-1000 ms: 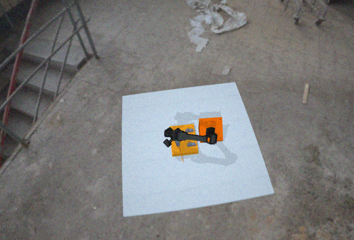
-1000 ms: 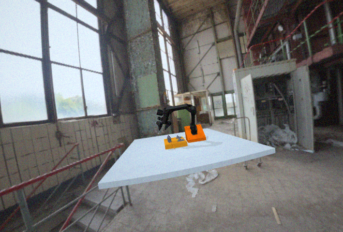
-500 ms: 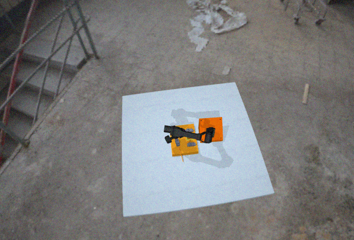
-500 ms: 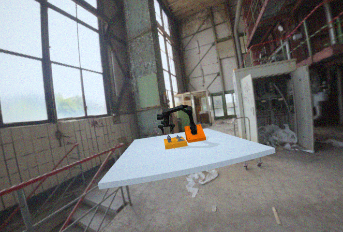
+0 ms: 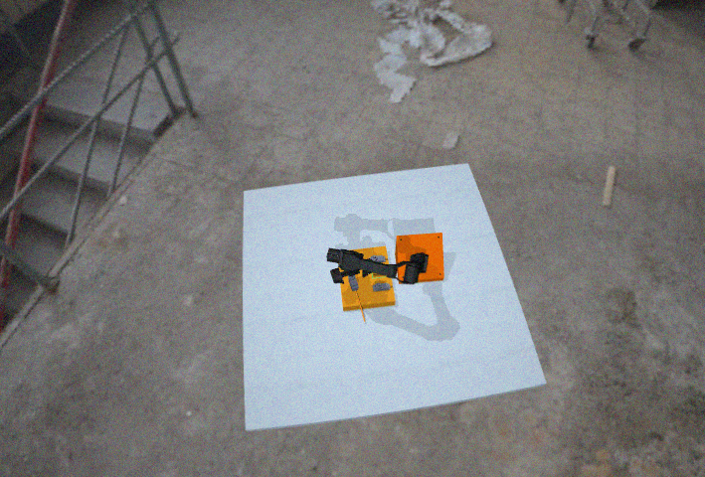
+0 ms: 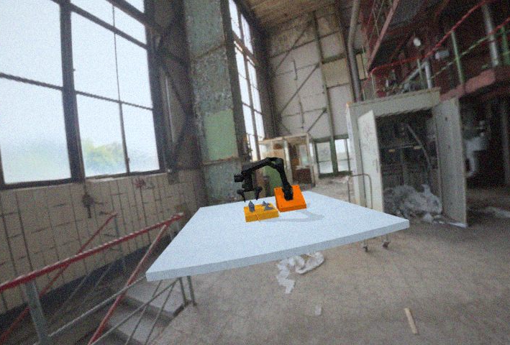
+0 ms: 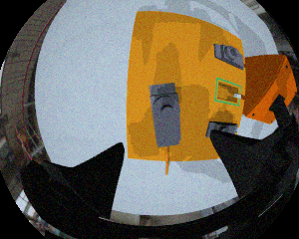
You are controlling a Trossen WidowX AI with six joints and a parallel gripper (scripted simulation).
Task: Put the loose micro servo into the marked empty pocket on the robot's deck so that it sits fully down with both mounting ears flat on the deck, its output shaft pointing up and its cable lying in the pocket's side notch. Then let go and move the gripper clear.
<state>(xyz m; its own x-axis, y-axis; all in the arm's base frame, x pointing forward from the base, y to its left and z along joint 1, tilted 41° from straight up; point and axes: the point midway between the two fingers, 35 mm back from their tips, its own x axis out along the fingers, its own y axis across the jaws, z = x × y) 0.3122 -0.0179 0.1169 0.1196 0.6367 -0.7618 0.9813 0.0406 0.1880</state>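
Observation:
The loose grey servo [image 5: 354, 282] [image 6: 252, 206] [image 7: 164, 121] rests on the yellow-orange deck [image 5: 384, 299] [image 6: 249, 218] [image 7: 145, 60], away from the pocket. Its orange cable [image 5: 362, 310] [image 7: 167, 161] runs past the deck's near edge in the wrist view. Which way its shaft points is not clear. The empty pocket [image 7: 225, 92] lies inside a green outline [image 7: 227, 104] near the deck's right side, with a small white patch at its right end. My gripper [image 6: 251, 199] [image 7: 168, 141] is open and empty, pointing down above the loose servo, whose body shows between the fingertips in the wrist view.
Two other grey servos sit on either side of the pocket, one [image 7: 229, 55] above it and one [image 7: 221, 128] below it in the wrist view, beside my right finger. The orange arm base [image 5: 435, 252] [image 6: 298, 203] [image 7: 269, 95] stands close beside the deck on the pale table [image 5: 307, 371] [image 6: 222, 248].

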